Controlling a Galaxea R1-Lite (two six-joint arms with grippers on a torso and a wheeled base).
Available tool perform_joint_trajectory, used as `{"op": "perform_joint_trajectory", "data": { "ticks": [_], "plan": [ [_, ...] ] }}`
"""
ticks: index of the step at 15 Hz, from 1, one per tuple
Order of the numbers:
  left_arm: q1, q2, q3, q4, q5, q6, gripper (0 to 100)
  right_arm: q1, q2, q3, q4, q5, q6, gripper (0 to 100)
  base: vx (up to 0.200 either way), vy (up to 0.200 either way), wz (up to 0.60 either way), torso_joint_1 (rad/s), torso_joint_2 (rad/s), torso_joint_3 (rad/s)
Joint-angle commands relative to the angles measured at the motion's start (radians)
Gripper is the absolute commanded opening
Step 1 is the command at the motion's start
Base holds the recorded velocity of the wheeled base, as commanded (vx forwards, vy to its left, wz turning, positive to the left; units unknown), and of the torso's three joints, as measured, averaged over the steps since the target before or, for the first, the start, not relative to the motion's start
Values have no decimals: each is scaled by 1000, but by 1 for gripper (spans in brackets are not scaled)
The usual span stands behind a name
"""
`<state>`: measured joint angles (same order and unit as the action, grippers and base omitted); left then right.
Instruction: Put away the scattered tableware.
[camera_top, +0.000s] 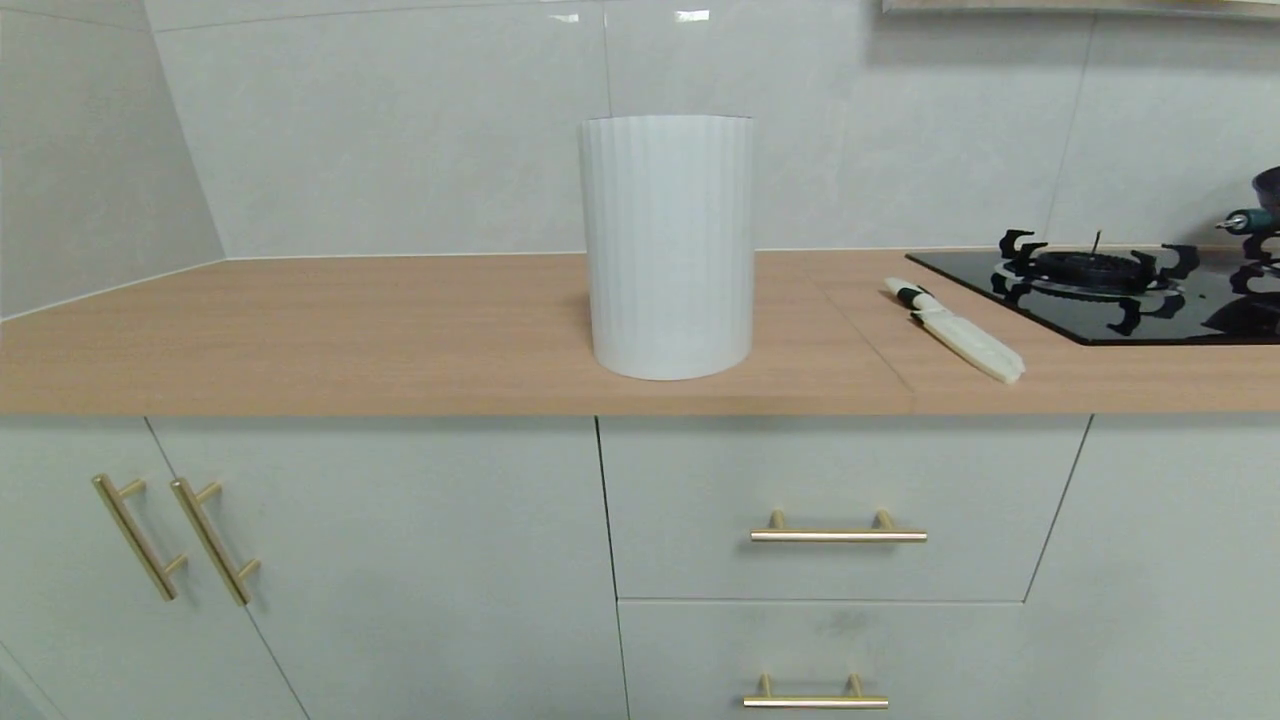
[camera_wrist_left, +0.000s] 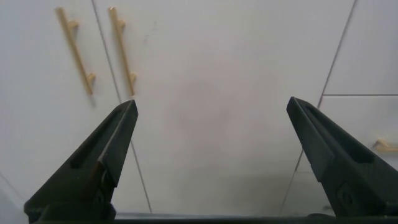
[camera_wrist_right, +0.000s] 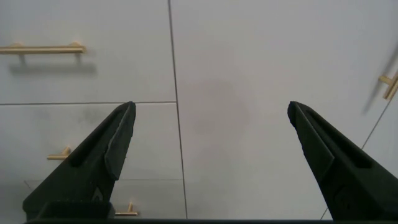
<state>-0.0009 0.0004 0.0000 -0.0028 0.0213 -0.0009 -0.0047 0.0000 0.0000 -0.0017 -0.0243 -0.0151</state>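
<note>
A tall white ribbed cylinder holder (camera_top: 668, 245) stands upright on the wooden countertop (camera_top: 300, 330), near its middle. A white knife with a dark band on its handle (camera_top: 955, 328) lies flat on the counter to the right of the holder, beside the stove. My left gripper (camera_wrist_left: 211, 109) is open with nothing between its fingers, facing the white cabinet doors below the counter. My right gripper (camera_wrist_right: 210, 112) is open too and holds nothing, facing the drawer fronts.
A black glass gas stove (camera_top: 1120, 285) with burner grates takes up the counter's right end, with a dark pot (camera_top: 1262, 205) at the edge. Below are cabinet doors with gold handles (camera_top: 170, 540) and drawers with gold pulls (camera_top: 838, 533). White tiled wall behind.
</note>
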Motion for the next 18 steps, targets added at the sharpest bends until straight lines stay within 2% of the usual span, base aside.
{"op": "perform_joint_trajectory", "data": {
  "ticks": [1,10,14,18],
  "plan": [
    [1,0,0,0,0,-1,100,0,2,0,0,0,0,100,0,0,0,0,0,0],
    [1,0,0,0,0,-2,100,0,2,0,0,1,0,100,0,0,0,0,0,0],
    [1,0,0,0,0,-2,100,2,2,0,0,1,0,100,0,0,0,54,-215,-223],
    [1,0,0,0,0,-2,100,0,2,0,0,1,0,100,0,0,0,177,-500,-293]
  ]
}}
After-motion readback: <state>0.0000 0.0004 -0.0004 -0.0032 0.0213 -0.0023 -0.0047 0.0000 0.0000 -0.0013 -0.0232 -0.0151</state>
